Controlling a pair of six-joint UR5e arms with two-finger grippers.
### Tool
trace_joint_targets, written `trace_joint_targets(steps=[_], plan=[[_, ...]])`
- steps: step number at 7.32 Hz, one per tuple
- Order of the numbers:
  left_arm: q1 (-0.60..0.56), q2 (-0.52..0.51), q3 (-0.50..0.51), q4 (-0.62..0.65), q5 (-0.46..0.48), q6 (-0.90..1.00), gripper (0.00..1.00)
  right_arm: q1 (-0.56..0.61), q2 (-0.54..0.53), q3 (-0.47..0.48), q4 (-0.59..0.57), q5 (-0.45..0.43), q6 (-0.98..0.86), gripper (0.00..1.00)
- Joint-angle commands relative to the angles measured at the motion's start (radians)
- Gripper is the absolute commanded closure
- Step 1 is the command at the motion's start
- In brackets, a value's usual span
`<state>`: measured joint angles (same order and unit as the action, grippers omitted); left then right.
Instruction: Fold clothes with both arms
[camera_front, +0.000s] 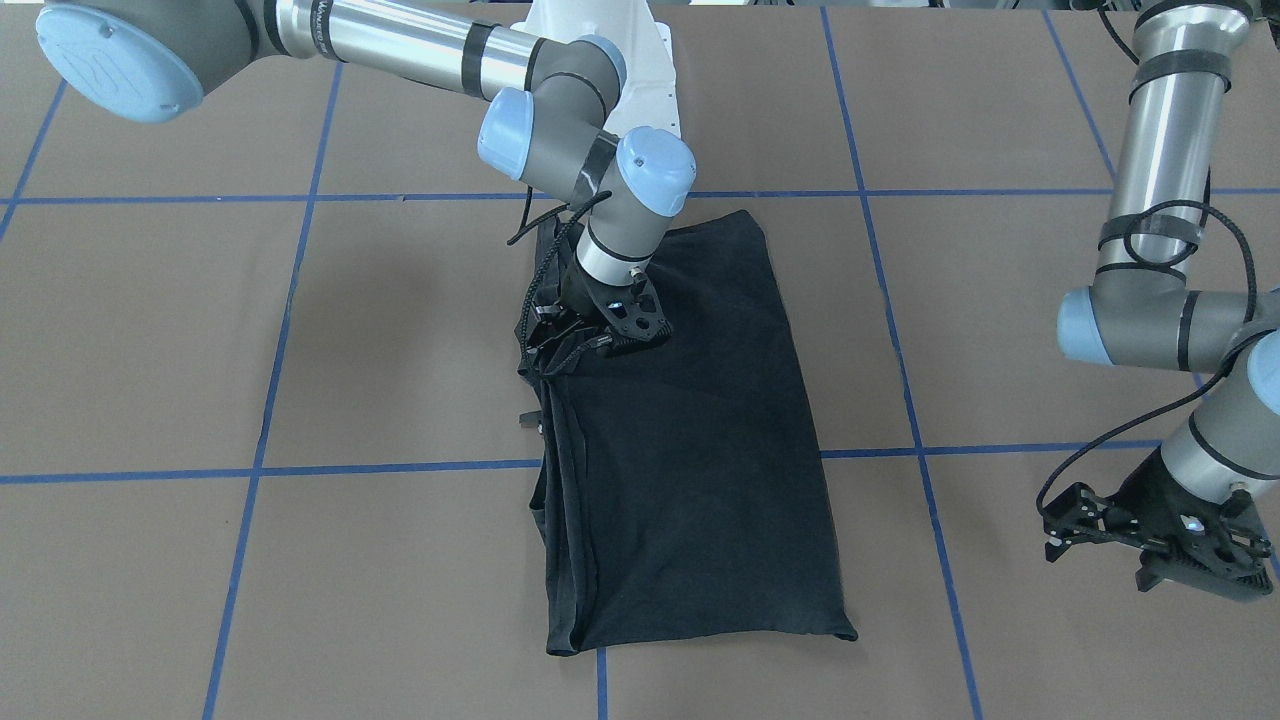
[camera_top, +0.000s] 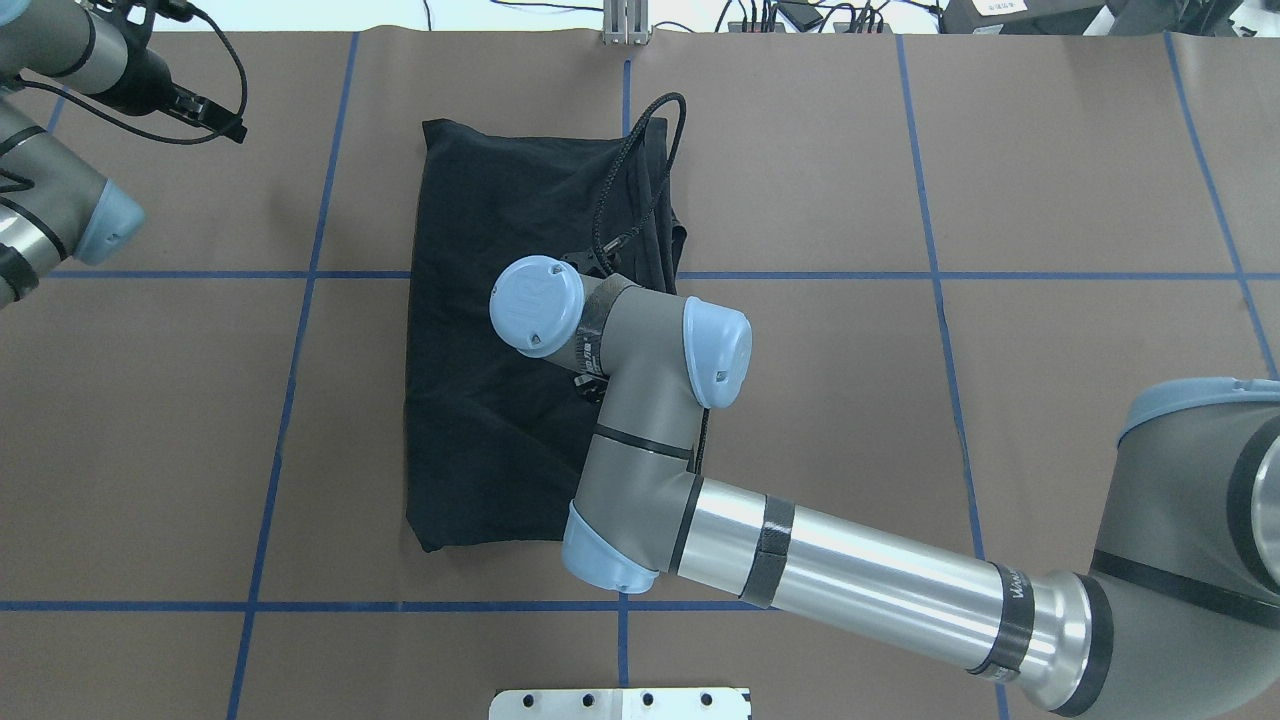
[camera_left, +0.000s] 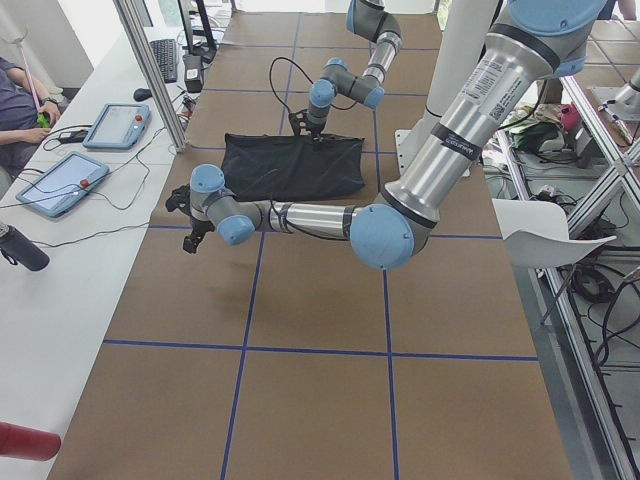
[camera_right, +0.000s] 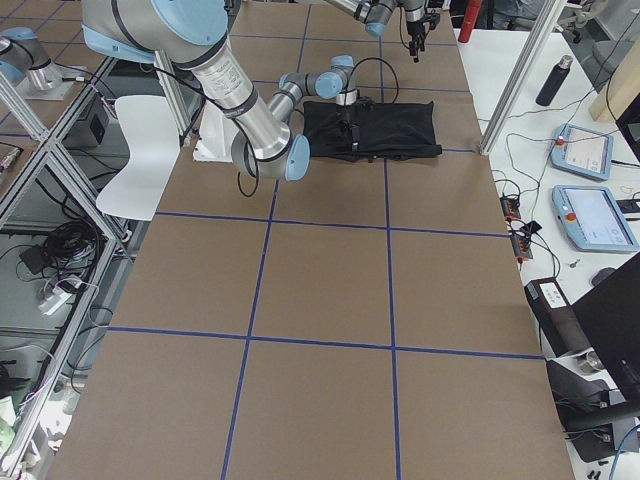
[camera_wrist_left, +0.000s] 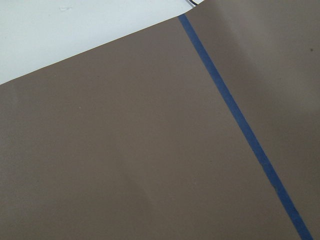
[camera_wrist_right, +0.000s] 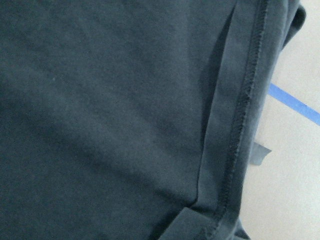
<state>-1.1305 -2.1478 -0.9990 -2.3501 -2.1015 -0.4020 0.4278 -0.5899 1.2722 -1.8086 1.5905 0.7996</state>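
The black T-shirt (camera_front: 690, 450) was seen folded into a long rectangle, plain side up. It was laid flat near the middle of the brown counter (camera_front: 400, 330), over a crossing of the blue tape lines (camera_front: 380, 468). One long edge was bunched into pleats, and its stitched hem was shown close up in the right wrist view. The right arm (camera_top: 850, 570) was stretched over the shirt. The right claw (camera_front: 580, 340) was set down at that bunched edge, toward the robot's end. Black against black cloth, its opening could not be told, nor whether any cloth was gripped. The left arm (camera_front: 1160, 200) was held well apart from the shirt. The left claw (camera_front: 1095, 545) was hung above bare counter with its fingers spread, and nothing was held between them.
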Motion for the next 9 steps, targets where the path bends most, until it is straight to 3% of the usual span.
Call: trace_joint_targets(steps=[1, 4, 6, 9], plan=[[0.000, 0.000, 0.000, 0.000, 0.000, 0.000, 0.00, 0.009, -0.002, 0.012, -0.053, -0.006, -0.043, 0.02], [0.000, -0.001, 0.000, 0.000, 0.000, 0.000, 0.00, 0.026, -0.008, 0.038, -0.090, -0.006, -0.094, 0.02], [0.001, -0.001, 0.000, 0.000, 0.000, -0.001, 0.00, 0.032, -0.062, 0.152, -0.159, -0.006, -0.132, 0.02], [0.002, -0.001, -0.004, 0.000, 0.000, -0.003, 0.00, 0.031, -0.220, 0.332, -0.159, -0.007, -0.154, 0.02]])
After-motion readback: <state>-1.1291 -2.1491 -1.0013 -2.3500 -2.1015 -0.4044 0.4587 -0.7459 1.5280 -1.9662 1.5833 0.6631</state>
